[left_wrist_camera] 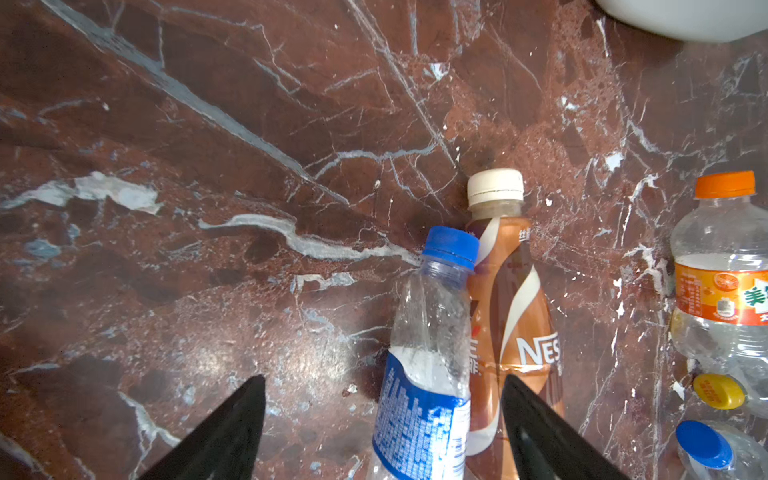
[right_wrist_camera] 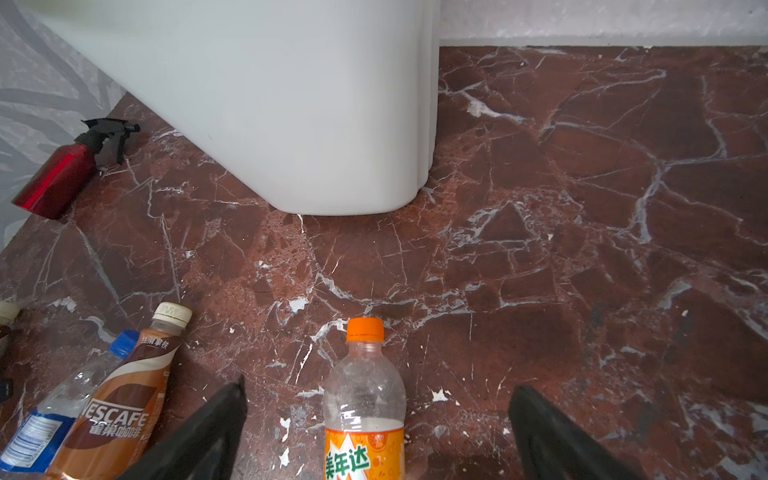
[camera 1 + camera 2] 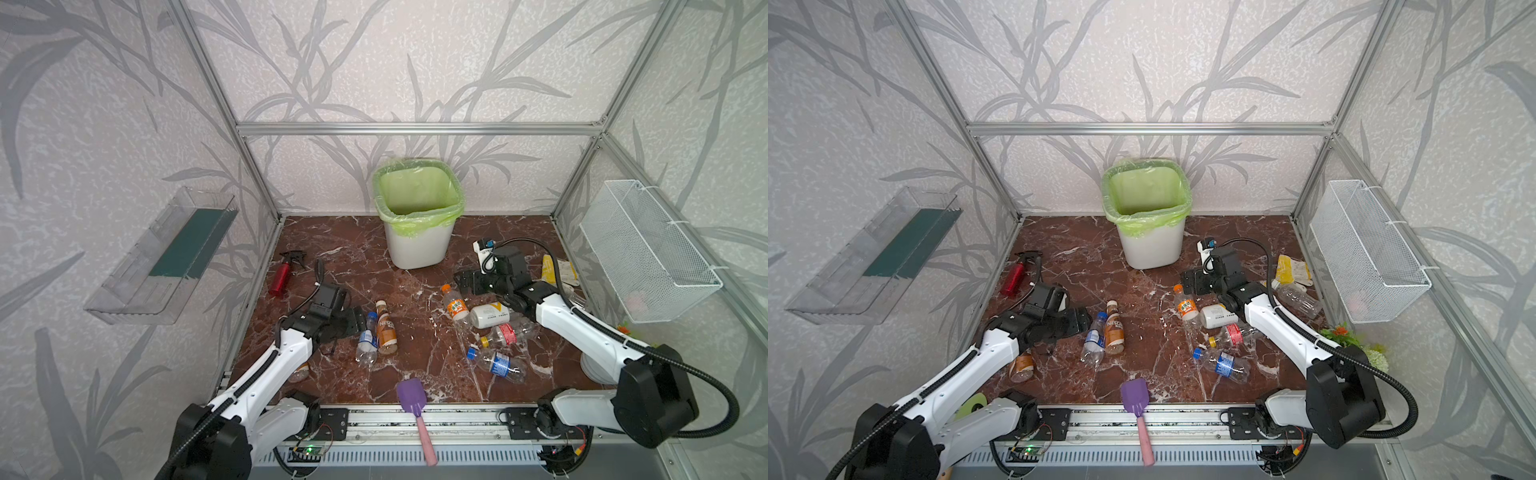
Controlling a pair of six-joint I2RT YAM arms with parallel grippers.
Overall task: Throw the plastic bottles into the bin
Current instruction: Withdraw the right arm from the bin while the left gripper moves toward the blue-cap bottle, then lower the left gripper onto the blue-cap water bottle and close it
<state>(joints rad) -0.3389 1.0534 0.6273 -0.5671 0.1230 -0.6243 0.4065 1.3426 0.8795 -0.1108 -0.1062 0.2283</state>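
We find the left hand spread, gripping nothing. The blue-cap bottle lies between its fingers, with the coffee bottle touching it alongside. We find the right hand likewise spread, the orange-cap bottle between its fingers, cap toward the bin. The bin stands at the back of the surface.

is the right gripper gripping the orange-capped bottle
No, the right gripper is open, its fingers clear of the orange-capped bottle on both sides.
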